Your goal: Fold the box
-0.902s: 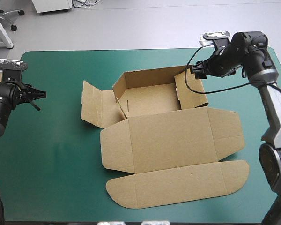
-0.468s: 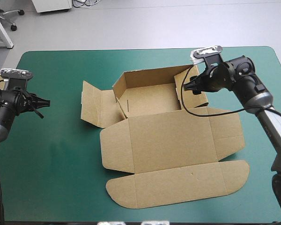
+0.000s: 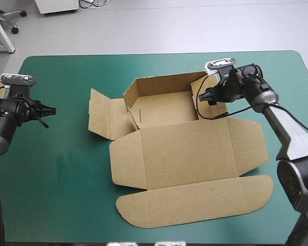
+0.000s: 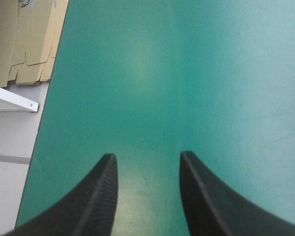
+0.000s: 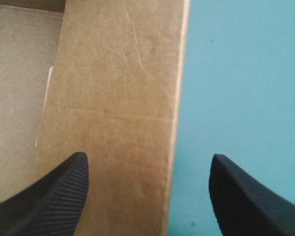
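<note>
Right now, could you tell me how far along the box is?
Done: the box has back and side walls raised. In hand: the open right pincer hovers over the right wall. Left: the left flap and lid lie unfolded; the left pincer is open, well away.

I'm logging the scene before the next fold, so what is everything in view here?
box: one, brown, mid-table; tray walls raised on the far side, lid and flaps lying flat toward the near edge.
table: one, teal-green cover, under everything.
spare board: a stack whose count I cannot tell, brown, just past the table's left edge.
left pincer: one, black, open, over bare cover near the table's left edge, holding nothing.
right pincer: one, black, open, at the box's right wall, one finger on the wall side and the other over the cover outside it.
</note>
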